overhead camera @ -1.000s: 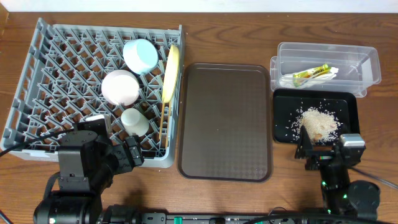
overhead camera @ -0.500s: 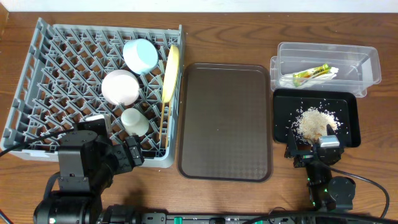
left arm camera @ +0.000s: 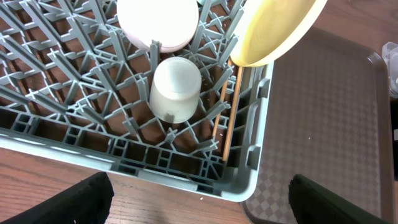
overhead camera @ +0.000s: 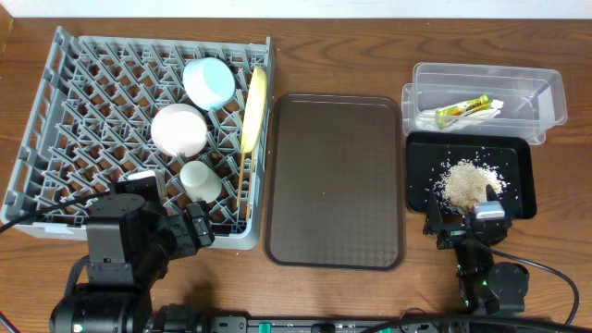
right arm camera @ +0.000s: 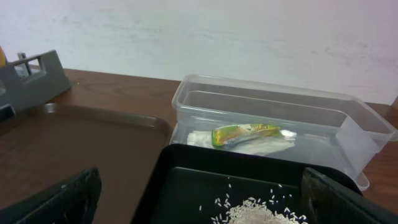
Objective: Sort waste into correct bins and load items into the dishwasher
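Observation:
The grey dish rack (overhead camera: 55,111) holds the light-blue bowl (overhead camera: 208,81), the white bowl (overhead camera: 178,129), the small white cup (overhead camera: 200,180), the pale-yellow plate (overhead camera: 254,106) on edge and the chopsticks (overhead camera: 242,190). The cup (left arm camera: 176,89), plate (left arm camera: 273,31) and chopsticks (left arm camera: 231,112) also show in the left wrist view. The clear tub (overhead camera: 546,97) holds the green-and-orange wrapper (overhead camera: 462,108) and the white napkin (overhead camera: 435,120). The black tray (overhead camera: 518,157) holds the rice scraps (overhead camera: 467,183). My left gripper (left arm camera: 199,199) is open and empty at the rack's near corner. My right gripper (right arm camera: 199,196) is open and empty at the black tray's near edge.
The brown serving tray (overhead camera: 335,180) lies bare between the rack and the bins. In the right wrist view the clear tub (right arm camera: 280,106) stands just behind the black tray (right arm camera: 186,168), with a white wall beyond. Wooden table runs along the front edge.
My right arm moved down and slightly left between one second and half a second ago. It has held still since. The left arm has not moved.

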Available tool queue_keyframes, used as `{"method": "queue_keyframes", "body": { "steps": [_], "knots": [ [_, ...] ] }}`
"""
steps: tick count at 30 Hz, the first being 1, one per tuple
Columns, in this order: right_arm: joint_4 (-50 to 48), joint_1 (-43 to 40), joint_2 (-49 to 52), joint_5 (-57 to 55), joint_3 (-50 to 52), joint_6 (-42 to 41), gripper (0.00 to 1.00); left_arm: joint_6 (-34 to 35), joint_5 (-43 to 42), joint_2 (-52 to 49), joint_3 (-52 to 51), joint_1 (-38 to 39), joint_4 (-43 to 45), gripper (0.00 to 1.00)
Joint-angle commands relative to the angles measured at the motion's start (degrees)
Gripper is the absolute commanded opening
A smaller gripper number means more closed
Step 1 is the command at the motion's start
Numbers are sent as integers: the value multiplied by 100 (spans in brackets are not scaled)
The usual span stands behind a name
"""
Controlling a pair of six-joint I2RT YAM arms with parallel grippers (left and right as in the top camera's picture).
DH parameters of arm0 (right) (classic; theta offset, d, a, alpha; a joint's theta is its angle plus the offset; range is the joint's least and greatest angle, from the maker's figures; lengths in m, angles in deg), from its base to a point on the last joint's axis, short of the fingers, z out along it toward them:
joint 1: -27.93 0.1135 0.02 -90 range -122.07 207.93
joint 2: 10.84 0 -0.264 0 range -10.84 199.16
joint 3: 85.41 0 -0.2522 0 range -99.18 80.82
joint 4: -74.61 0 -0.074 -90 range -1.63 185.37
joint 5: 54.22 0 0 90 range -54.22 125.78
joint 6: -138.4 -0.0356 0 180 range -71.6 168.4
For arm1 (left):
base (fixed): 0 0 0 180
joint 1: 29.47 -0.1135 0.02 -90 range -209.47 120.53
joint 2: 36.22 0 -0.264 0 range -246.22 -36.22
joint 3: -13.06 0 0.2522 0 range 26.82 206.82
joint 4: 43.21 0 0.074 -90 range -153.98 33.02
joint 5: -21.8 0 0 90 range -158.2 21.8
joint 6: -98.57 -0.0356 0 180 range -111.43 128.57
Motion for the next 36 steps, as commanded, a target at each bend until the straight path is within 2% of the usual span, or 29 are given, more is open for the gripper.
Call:
{"method": "queue_keyframes", "body": {
  "steps": [1, 13, 17, 22, 29, 35, 36],
  "knots": [
    [22, 50, -44, -37, 9, 90, 99, -94, 68, 4, -50, -2, 7, 93],
    [22, 50, -44, -37, 9, 90, 99, -142, 229, 9, -79, -2, -166, 93],
    [22, 50, -44, -37, 9, 90, 99, -142, 297, 514, -697, -24, 52, 93],
    [22, 50, -44, -37, 9, 90, 99, -142, 367, 1683, -2208, -24, 1193, 93],
    [22, 50, -44, -37, 9, 90, 99, -142, 369, 3180, -4155, -24, 3348, 93],
    [22, 50, -44, -37, 9, 90, 99, -170, 369, 3788, -5211, -98, 5084, 93],
    [22, 50, -44, -37, 9, 87, 99, -350, 367, 3851, -5405, -120, 5567, 93]
  ]
}}
